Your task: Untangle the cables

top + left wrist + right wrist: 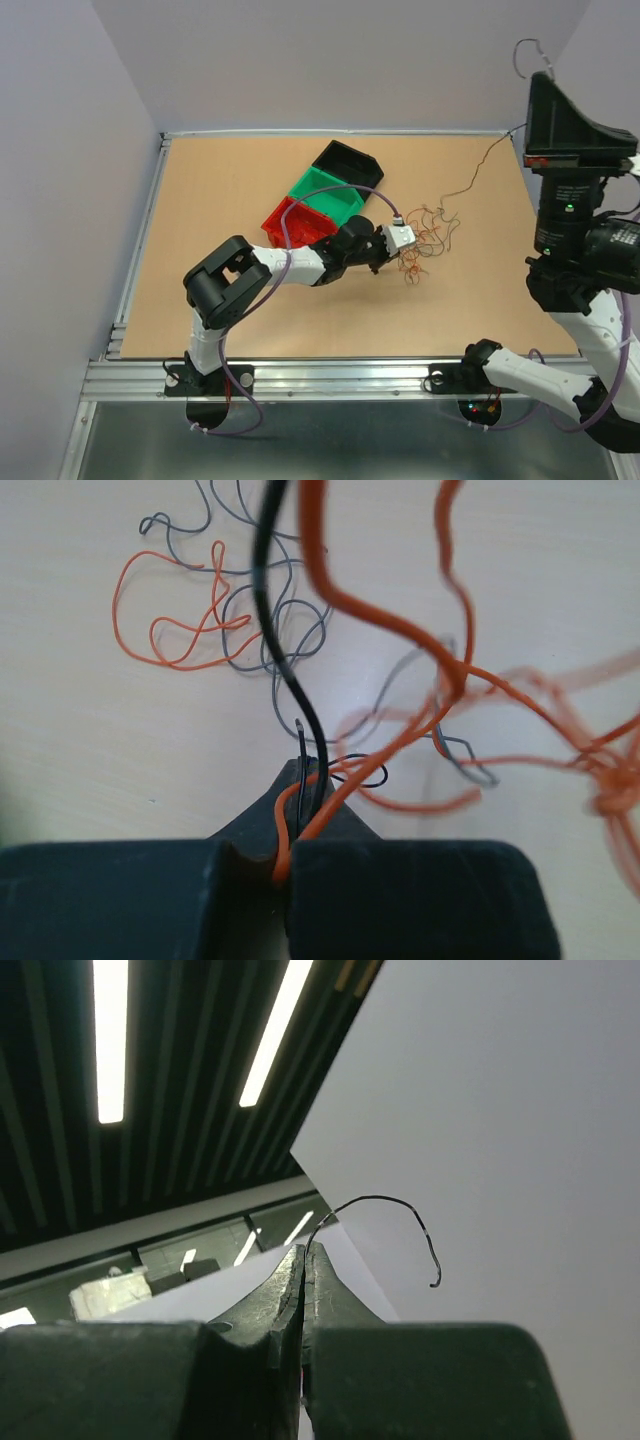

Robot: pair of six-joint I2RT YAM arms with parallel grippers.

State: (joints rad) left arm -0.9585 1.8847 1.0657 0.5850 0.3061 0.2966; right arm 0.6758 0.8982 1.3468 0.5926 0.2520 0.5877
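Black bin (pixel 350 162), green bin (pixel 328 192), red bin (pixel 287 217) adjoin diagonally.

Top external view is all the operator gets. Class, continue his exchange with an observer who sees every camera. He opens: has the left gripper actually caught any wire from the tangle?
Observer: Yes. Its wrist camera shows the left gripper shut on a thin orange wire and a black cable together.
Operator: And the raised right gripper?
Observer: The right gripper is shut on a thin black wire whose short curled end pokes out beyond it.
Operator: What lies beyond the left one?
Observer: Thin grey wires, looped on the pale wooden tabletop.
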